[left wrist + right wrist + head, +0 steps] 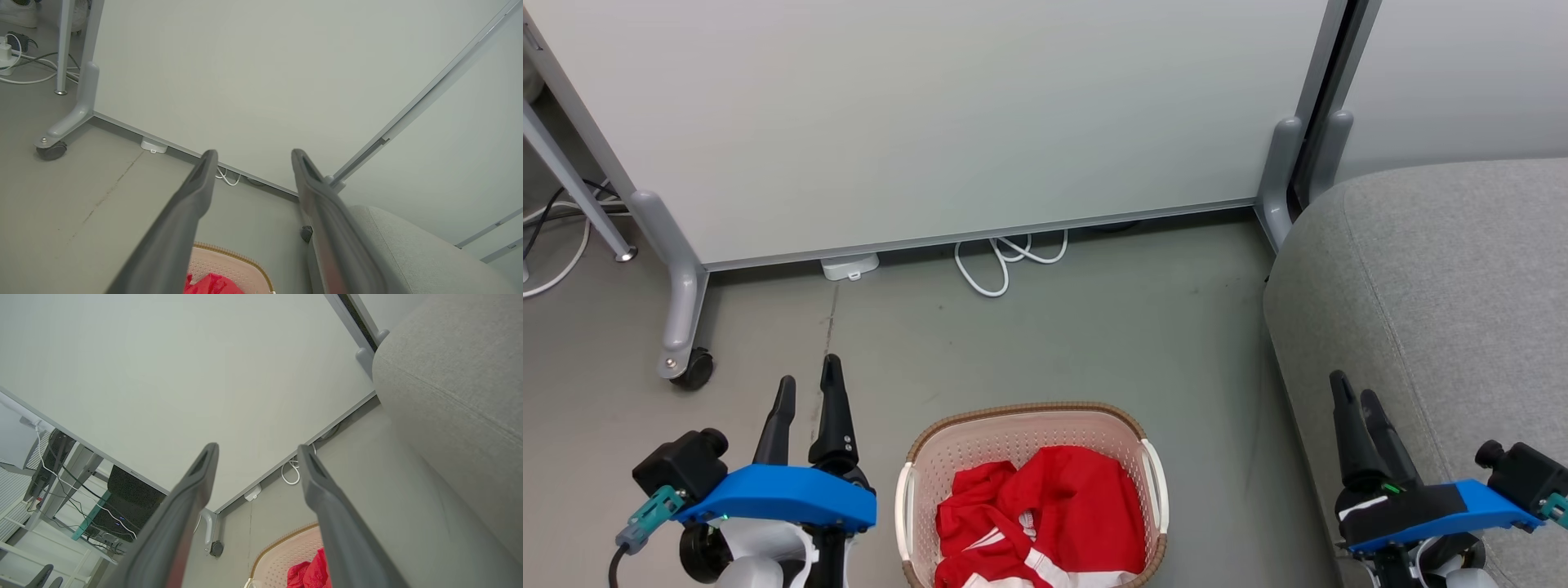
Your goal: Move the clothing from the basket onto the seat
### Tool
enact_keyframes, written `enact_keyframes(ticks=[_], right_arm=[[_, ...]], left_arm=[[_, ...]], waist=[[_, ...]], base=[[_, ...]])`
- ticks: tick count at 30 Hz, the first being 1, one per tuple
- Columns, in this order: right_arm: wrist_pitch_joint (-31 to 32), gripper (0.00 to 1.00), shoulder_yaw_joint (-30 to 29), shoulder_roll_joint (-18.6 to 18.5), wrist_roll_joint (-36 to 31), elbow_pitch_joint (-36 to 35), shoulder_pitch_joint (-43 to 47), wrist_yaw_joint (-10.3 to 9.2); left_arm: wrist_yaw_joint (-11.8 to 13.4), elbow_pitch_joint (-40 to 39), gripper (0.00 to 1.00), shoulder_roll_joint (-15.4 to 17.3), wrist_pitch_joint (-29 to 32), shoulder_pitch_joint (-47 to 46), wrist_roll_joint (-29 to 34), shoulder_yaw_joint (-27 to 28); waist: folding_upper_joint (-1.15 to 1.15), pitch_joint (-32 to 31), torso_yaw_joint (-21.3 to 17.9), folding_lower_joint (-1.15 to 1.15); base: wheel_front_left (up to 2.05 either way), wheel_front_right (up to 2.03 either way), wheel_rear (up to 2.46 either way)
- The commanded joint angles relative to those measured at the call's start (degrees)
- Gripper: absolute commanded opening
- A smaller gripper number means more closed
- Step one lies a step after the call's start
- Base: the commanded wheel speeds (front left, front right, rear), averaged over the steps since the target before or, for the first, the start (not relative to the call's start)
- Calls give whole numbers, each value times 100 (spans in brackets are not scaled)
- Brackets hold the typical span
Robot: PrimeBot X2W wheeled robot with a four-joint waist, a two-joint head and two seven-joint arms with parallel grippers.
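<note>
The cream basket (1013, 437) with a brown rim stands on the floor at the bottom centre of the head view. Inside lies the red clothing (1058, 506), a plain red piece over one with white bands. The grey seat (1445, 294) fills the right side. My left gripper (806, 390) hovers open left of the basket, empty. My right gripper (1352, 392) hangs open over the seat's front left edge, holding nothing. The left wrist view shows the gripper (252, 157), the basket (222, 267) and a bit of clothing (210, 284). The right wrist view shows its gripper (257, 451), the basket (286, 555), clothing (310, 571) and seat (457, 384).
A white partition panel (931, 114) on a grey frame with a castor foot (690, 367) stands behind the basket. A white cable (1005, 261) and a small white box (849, 266) lie at its base. Bare grey floor (1094, 327) separates the basket from the panel.
</note>
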Motion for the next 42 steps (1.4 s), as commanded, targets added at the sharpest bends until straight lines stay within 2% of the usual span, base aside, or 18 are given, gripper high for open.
enact_keyframes(ticks=[1,18,42], right_arm=[[-77,100,19,-37,-184,-41,-139,8],[-336,100,158,-43,-1177,97,-159,11],[-664,100,335,-49,-2459,153,-217,13]], left_arm=[[47,-48,100,62,-67,-170,194,-48],[196,28,100,134,-325,-233,1210,-410],[75,52,100,126,-656,-279,2473,-686]], waist=[[0,3,3,0],[0,13,46,0],[0,85,79,0]], base=[[0,0,0],[0,0,0],[0,0,0]])
